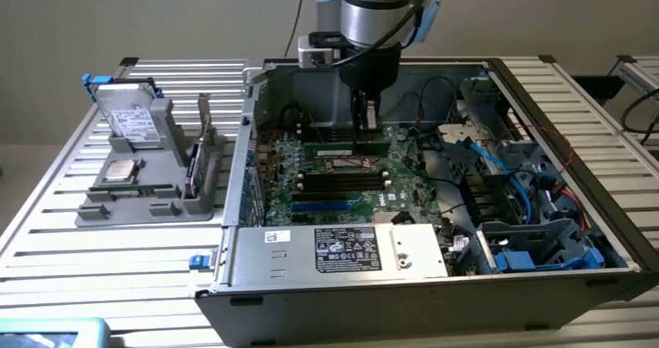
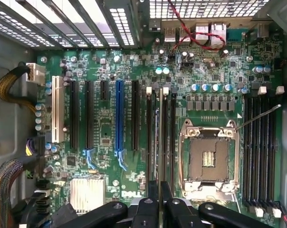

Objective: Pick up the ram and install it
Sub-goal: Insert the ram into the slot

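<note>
You have the gripper pinched nearly closed on the ram, gripping its thin edge, just beside the CPU socket on the motherboard.

The arm runs off the exterior view's upper edge. In the wrist view the gripper is cut by the picture's edge, its body out of frame. The ram between its fingers stands edge-on there, but its broad face and label show in the exterior view. Whether it sits in a slot cannot be told. Print on the power supply label is too small to read.
</note>
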Controlling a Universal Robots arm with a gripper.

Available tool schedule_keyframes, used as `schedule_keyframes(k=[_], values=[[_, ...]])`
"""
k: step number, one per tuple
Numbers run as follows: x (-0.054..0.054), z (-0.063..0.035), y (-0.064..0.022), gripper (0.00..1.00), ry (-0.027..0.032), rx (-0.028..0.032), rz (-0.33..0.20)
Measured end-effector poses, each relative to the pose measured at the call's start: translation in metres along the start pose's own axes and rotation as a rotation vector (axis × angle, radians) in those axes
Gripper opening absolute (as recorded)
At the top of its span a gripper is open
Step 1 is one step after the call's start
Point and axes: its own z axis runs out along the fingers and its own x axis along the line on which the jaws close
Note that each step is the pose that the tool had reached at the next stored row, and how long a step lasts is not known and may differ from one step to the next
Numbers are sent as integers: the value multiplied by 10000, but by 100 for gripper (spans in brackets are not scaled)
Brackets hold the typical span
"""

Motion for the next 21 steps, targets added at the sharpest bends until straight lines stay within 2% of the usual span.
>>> schedule_keyframes(k=[6, 21], values=[[1, 74, 0, 14, -1, 0, -1], [40, 163, 1, 14, 2, 2, 0]])
